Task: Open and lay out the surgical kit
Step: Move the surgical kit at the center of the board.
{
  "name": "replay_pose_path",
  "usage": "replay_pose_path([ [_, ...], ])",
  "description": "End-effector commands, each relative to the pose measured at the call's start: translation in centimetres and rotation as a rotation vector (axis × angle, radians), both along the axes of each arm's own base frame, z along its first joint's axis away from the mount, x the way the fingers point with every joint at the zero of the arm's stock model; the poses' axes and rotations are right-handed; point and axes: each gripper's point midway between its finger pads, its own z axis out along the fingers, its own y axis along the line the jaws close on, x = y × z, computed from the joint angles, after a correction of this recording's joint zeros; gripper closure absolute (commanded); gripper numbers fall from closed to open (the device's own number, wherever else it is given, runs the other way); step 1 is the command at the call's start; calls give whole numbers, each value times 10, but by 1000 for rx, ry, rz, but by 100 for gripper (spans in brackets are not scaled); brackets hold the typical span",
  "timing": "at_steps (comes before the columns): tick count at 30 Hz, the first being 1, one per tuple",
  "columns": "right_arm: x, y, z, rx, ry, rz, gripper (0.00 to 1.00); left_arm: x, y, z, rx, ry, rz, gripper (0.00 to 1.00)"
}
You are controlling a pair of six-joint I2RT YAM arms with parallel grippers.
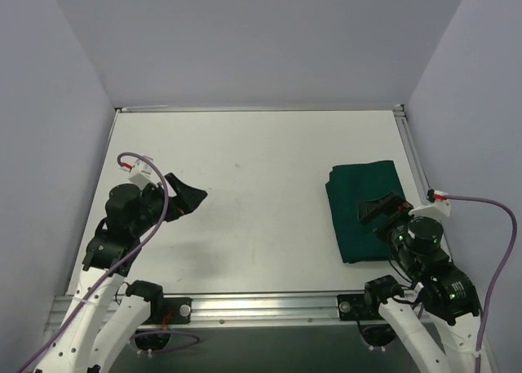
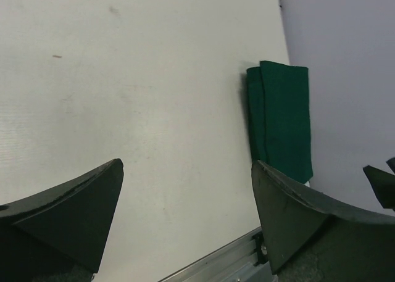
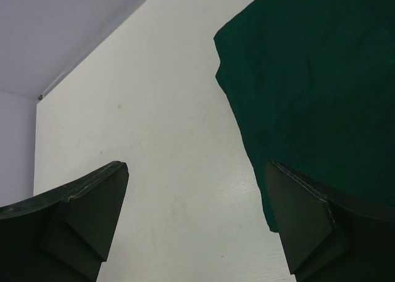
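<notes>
Black jaws of the right gripper (image 3: 196, 171) stand wide apart, empty; just beneath and ahead lies the folded green surgical kit (image 3: 308, 84), soft limp cloth probably wrapping hard steel. A loose top fold edge looks the best pinch. The left gripper (image 2: 188, 165), likewise spread and empty, hangs well apart.

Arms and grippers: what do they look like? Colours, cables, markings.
The left arm and right arm match: white links, black joint housings. The left gripper and right gripper have broad, wedge-shaped dark fingers. A lilac cable runs from a white connector with a red tab at each wrist. Green lights glow on the right arm's joints. No lettering visible.
</notes>
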Motion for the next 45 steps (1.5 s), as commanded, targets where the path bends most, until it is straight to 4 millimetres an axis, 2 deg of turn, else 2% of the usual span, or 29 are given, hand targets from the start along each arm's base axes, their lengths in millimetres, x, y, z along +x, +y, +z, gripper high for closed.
replay_pose_path([
  [1,2,-16,17,-57,-24,-69,0,0,-26,28,-77,-126,-158,6],
  [2,8,-15,16,-77,-6,-62,0,0,-32,28,-104,-127,-190,6],
  [3,11,-18,17,-90,4,-81,0,2,-40,41,-149,-184,-223,6],
  [9,46,-27,22,-205,110,-161,1,15,-66,13,-176,-77,-303,6],
  [10,52,-34,23,-237,121,-199,1,15,-77,2,-162,-39,-333,6],
  [11,62,-35,18,-263,156,-216,2,21,-80,-5,-136,-16,-314,5],
  [12,69,-37,25,-275,151,-233,3,22,-86,-4,-116,-6,-321,1],
  [13,76,-44,25,-309,165,-266,4,22,-100,-17,-102,38,-351,3],
  [14,86,-48,17,-339,210,-284,10,24,-107,-21,-102,55,-362,10],
  [15,92,-53,20,-351,217,-304,11,27,-116,-17,-108,57,-371,18],
  [16,96,-71,17,-377,249,-350,12,31,-124,-32,-97,111,-380,21],
  [18,107,-92,1,-376,308,-389,24,33,-139,-37,-101,135,-397,29],
  [19,106,-123,-4,-344,340,-469,31,37,-145,-49,-95,166,-397,37],
  [20,114,-128,-11,-319,348,-432,43,36,-153,-53,-92,175,-410,43],
  [21,114,-141,-14,-315,361,-462,48,37,-158,-58,-86,191,-414,49],
  [22,113,-152,-16,-315,371,-489,57,43,-166,-65,-73,211,-416,60],
  [23,111,-173,-21,-325,397,-540,73,48,-175,-62,-80,189,-429,65],
  [25,106,-194,-28,-332,431,-602,82,45,-194,-76,-48,221,-456,74],
  [26,102,-211,-40,-308,473,-643,95,49,-204,-68,-55,208,-471,79],
  [27,104,-211,-48,-267,481,-634,97,46,-213,-69,-50,211,-489,81],
  [28,105,-214,-55,-238,487,-635,100,48,-219,-81,-34,236,-494,83],
  [30,110,-217,-74,-180,500,-639,100,53,-233,-81,-31,237,-511,94],
  [31,112,-215,-80,-162,504,-633,100,53,-240,-94,-16,265,-521,98],
  [33,114,-216,-94,-143,519,-647,100,56,-254,-93,-19,263,-545,98],
  [34,111,-220,-98,-152,529,-678,100,52,-260,-108,6,297,-556,98],
  [36,107,-225,-112,-169,563,-703,100,51,-271,-113,27,305,-562,98],
  [37,107,-226,-116,-173,572,-708,100,49,-276,-126,47,329,-564,98],
  [41,102,-230,-145,-197,656,-718,100,37,-306,-146,64,363,-607,98],
  [45,99,-227,-166,-196,685,-709,100,34,-324,-163,92,394,-615,98],
])
